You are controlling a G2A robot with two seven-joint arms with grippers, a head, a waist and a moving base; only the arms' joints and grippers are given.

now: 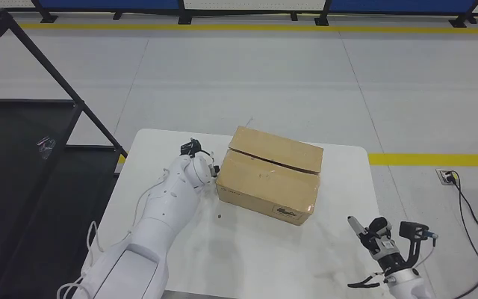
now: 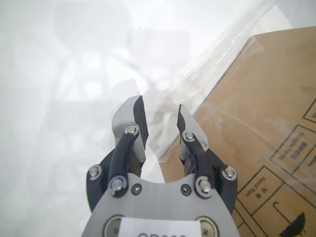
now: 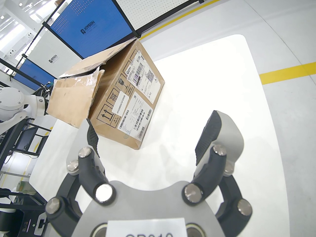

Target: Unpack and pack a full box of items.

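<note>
Evidently the cardboard box [image 1: 269, 176] looks stiff-walled but torn and loose at its flaps, best taken by a flap edge; left tool [image 2: 160, 102] is partly open and closing, right tool [image 3: 151, 118] stands released.

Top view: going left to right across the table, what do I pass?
left gripper → cardboard box → right gripper

The left gripper [image 2: 160, 101] and right gripper [image 3: 151, 117] each had silver fingers [image 2: 121, 117], black ribbed pads [image 3: 207, 134], black linkages [image 2: 122, 146] with silver screws [image 2: 132, 130], and a white label [image 2: 158, 227] behind the linkages.
</note>
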